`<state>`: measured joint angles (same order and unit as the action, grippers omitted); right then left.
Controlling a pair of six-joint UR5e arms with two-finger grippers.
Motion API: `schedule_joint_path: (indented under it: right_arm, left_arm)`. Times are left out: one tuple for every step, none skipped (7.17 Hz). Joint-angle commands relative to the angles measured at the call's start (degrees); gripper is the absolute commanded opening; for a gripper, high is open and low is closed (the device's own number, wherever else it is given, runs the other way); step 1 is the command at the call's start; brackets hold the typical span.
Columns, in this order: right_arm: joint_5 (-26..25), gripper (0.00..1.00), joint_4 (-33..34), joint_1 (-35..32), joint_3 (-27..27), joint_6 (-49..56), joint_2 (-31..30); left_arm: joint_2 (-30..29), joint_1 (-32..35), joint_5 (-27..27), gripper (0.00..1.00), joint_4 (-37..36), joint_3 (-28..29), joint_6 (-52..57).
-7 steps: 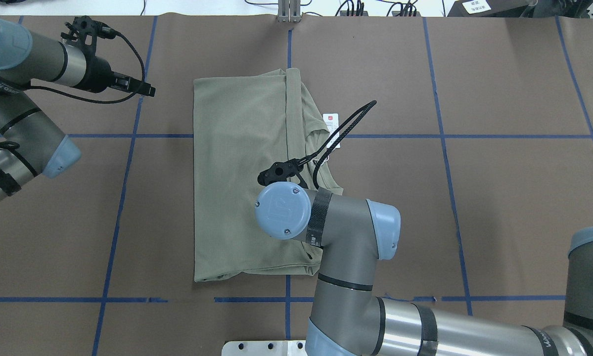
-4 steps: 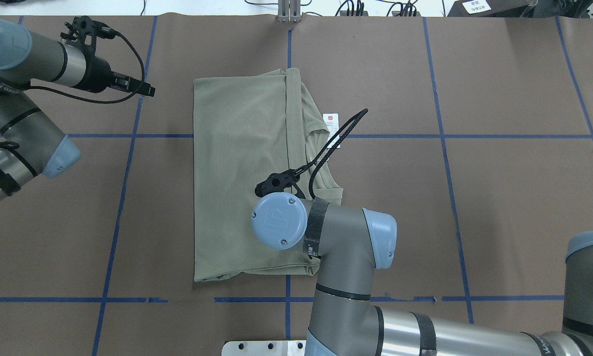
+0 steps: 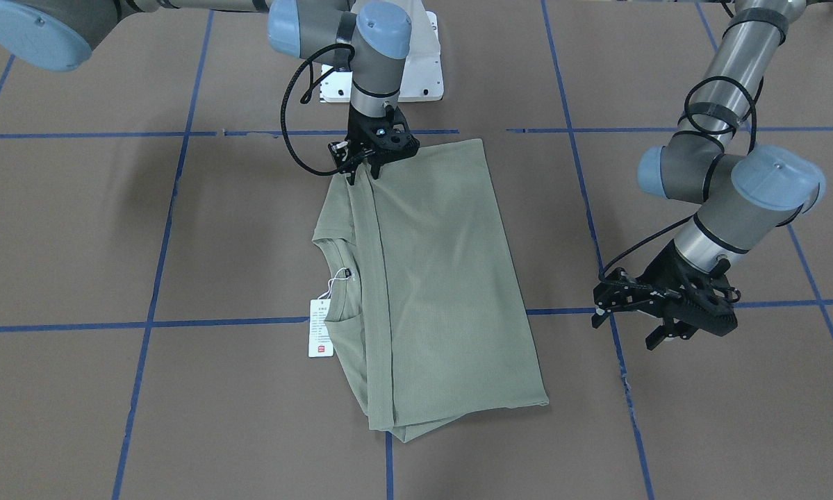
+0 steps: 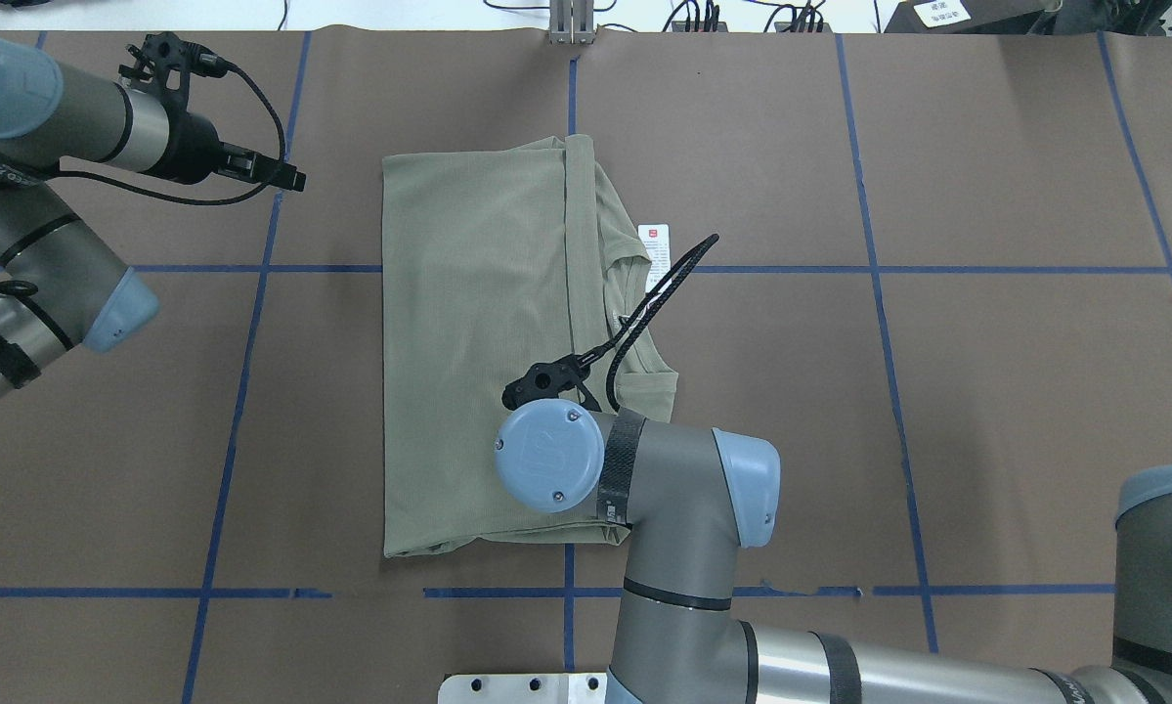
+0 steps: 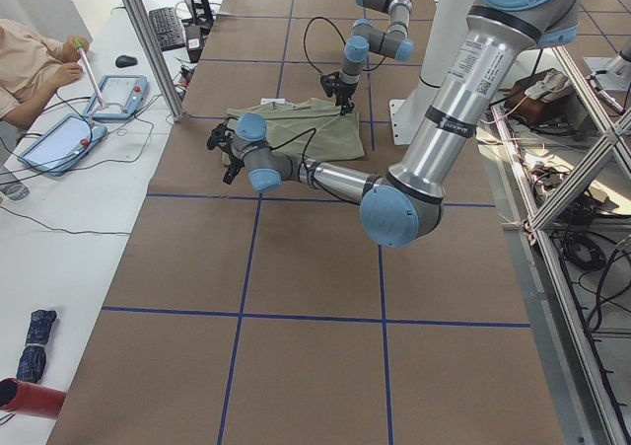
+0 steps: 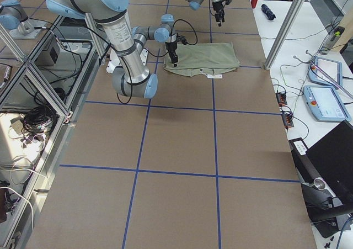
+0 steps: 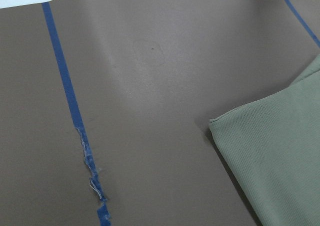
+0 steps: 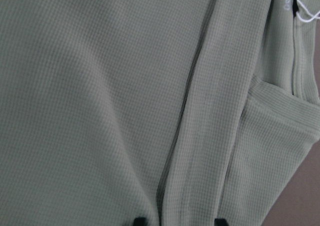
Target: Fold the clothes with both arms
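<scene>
The sage-green shirt (image 3: pixel 444 278) (image 4: pixel 468 342) lies flat on the brown table, folded lengthwise into a long rectangle. Its collar and white hang tag (image 3: pixel 321 328) (image 4: pixel 654 240) sit on the robot's right side. My right gripper (image 3: pixel 365 171) points down over the end of the shirt nearest the robot's base. In the right wrist view its fingertips (image 8: pixel 140 220) stand apart over a lengthwise fold line, with flat cloth (image 8: pixel 100 85) between them. My left gripper (image 3: pixel 666 338) (image 4: pixel 297 181) hovers open over bare table, left of the shirt's far corner (image 7: pixel 280 156), holding nothing.
Blue tape lines (image 4: pixel 243 391) grid the brown table cover. The white pedestal base (image 3: pixel 416 76) stands at the robot's edge behind the shirt. A person (image 5: pixel 35 60) sits with tablets at a side table, beyond the table's far edge.
My right arm has drawn back along the shirt toward the robot's base, its cable loop trailing. The left arm and the shirt have not moved.
</scene>
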<state>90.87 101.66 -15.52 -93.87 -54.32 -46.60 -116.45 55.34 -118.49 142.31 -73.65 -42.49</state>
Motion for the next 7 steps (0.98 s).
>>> schedule_joint_path:
  right_arm:
    - [0.01, 0.31, 1.51, 0.14, -0.17, 0.0, 0.19]
    - [0.01, 0.23, 1.87, 0.14, -0.35, 0.0, 0.37]
    - [0.01, 0.13, 2.05, 0.14, -0.52, 0.0, 0.37]
    - [-0.07, 0.0, 2.48, 0.14, -0.7, -0.09, 0.28]
    - [-0.16, 0.0, 2.49, 0.14, -0.79, -0.17, -0.15]
    - [-0.16, 0.0, 3.01, 0.05, -0.87, -0.17, -0.16]
    - [-0.16, 0.0, 3.28, -0.3, -1.31, -0.17, -0.33]
  left_arm:
    - [0.53, -0.14, 0.02, 1.0, 0.07, 0.0, 0.04]
    - [0.53, -0.14, 0.28, 1.0, 0.07, 0.0, 0.04]
    - [0.53, -0.23, 1.06, 1.0, 0.07, 0.0, 0.04]
    - [0.53, -0.23, 1.07, 1.0, 0.07, -0.09, 0.04]
    - [0.53, -0.23, 1.07, 1.0, 0.07, -0.09, 0.04]
    - [0.53, -0.23, 1.07, 1.0, 0.07, -0.09, 0.04]
    - [0.53, -0.23, 1.07, 1.0, 0.16, -0.09, 0.04]
